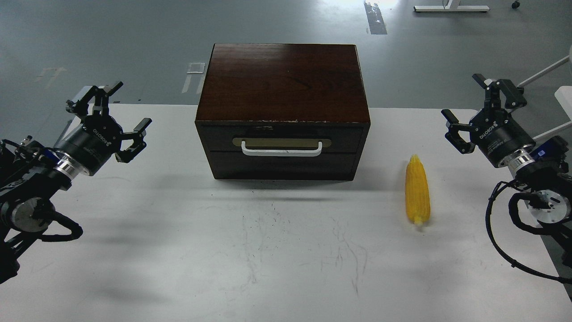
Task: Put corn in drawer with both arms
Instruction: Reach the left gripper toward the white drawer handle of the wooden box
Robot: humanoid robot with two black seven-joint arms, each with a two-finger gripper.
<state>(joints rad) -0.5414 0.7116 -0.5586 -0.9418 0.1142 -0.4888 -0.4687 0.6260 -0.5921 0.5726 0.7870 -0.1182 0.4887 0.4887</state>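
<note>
The yellow corn (417, 189) lies on the white table, right of the cabinet, its tapered end pointing away from me. The dark brown drawer (281, 139) with its white bar handle (281, 149) sits pushed flush into the wooden cabinet (283, 82) at the table's middle back. My left gripper (117, 117) hovers open at the far left, well clear of the cabinet. Over at the far right my right gripper (481, 111) is open too, above and to the right of the corn. Neither holds anything.
The white table (268, 250) spreads wide in front of the cabinet, scuffed with grey marks. Below the drawer is a plain dark panel (282, 164). Grey floor lies beyond the table, with white furniture legs (547, 71) at the right edge.
</note>
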